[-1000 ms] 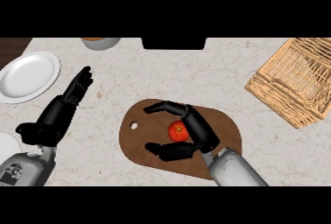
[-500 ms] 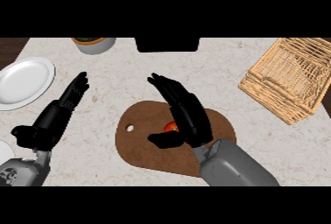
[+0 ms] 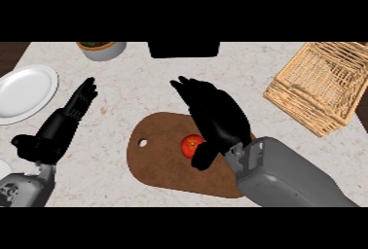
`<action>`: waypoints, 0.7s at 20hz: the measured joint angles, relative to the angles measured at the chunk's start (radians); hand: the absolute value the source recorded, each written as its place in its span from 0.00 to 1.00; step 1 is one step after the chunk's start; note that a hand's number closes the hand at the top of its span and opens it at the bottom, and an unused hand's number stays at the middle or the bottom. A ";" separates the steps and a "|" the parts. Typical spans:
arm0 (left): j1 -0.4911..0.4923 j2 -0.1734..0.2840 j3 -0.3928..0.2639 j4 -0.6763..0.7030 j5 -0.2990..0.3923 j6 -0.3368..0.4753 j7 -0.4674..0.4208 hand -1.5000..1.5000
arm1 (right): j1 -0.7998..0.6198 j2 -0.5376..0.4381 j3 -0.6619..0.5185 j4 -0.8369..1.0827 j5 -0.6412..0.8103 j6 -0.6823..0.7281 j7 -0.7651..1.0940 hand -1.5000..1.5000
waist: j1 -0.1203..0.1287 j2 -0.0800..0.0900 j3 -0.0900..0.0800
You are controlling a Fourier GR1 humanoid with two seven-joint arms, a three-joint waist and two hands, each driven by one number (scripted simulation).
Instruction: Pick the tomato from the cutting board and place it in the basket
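Note:
A red tomato (image 3: 190,144) lies on the brown cutting board (image 3: 161,168) in the middle of the counter. My right hand (image 3: 215,119) hovers over the board's right half, open, fingers straight and pointing up-left. Its thumb hangs down beside the tomato and hides the tomato's right side. The woven basket (image 3: 323,85) stands at the right, tilted, apart from the hand. At the left, beside the board, my left hand (image 3: 61,129) rests open with its fingers up.
A white plate (image 3: 25,92) sits at the far left. A grey bowl (image 3: 101,48) with something dark in it and a black box (image 3: 183,48) stand along the far edge. Bare counter lies between the board and the basket.
My right hand was curled round the tomato a second ago; its fingers have since straightened and lifted off. The tomato stays on the board. The left hand has not moved.

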 measured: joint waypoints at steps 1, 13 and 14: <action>0.008 -0.003 -0.003 -0.002 -0.004 0.002 -0.005 0.50 | 0.000 -0.014 -0.013 -0.037 -0.038 0.056 0.040 0.00 | 0.000 0.000 0.001; 0.011 -0.027 0.022 -0.014 -0.025 -0.042 -0.009 0.50 | 0.074 -0.123 -0.183 -0.388 -0.299 0.274 0.241 0.00 | 0.023 0.013 0.004; 0.008 -0.030 0.026 -0.007 -0.027 -0.048 -0.014 0.50 | 0.083 -0.124 -0.180 -0.392 -0.293 0.276 0.241 0.00 | 0.024 0.014 0.004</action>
